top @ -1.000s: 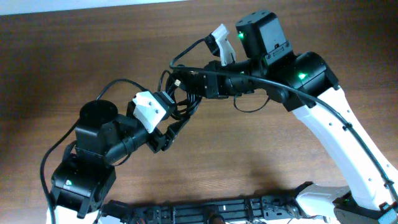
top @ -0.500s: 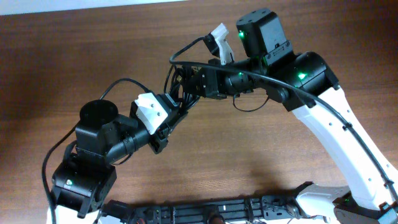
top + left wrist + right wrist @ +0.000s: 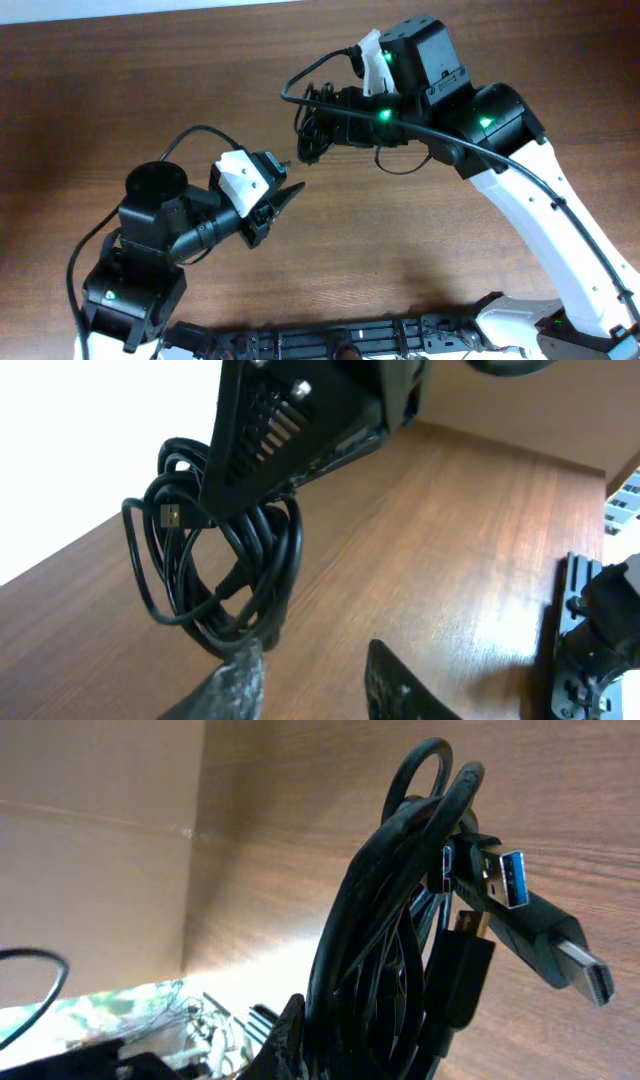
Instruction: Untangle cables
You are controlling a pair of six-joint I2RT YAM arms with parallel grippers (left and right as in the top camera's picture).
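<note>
The cables [image 3: 311, 124] are one tangled bundle of thin black cords, held off the table by my right gripper [image 3: 318, 112], which is shut on them. In the right wrist view the bundle [image 3: 395, 930] fills the jaws [image 3: 370, 1055], with a blue USB plug [image 3: 508, 880] and a flat metal-tipped plug [image 3: 582, 967] sticking out. My left gripper [image 3: 292, 188] is open and empty, just below-left of the bundle. In the left wrist view its fingertips [image 3: 312, 665] sit under the hanging coil [image 3: 240, 565], the left one near the lowest loop.
The brown wooden table [image 3: 120, 90] lies under both arms. The thick robot cable [image 3: 190, 135] loops off the left arm. The right arm's white link [image 3: 545, 215] crosses the right side. A black rail [image 3: 350, 335] runs along the front edge.
My right gripper has lifted the bundle up and to the right, away from my left gripper. The left gripper, which was at the bundle before, is now apart from it.
</note>
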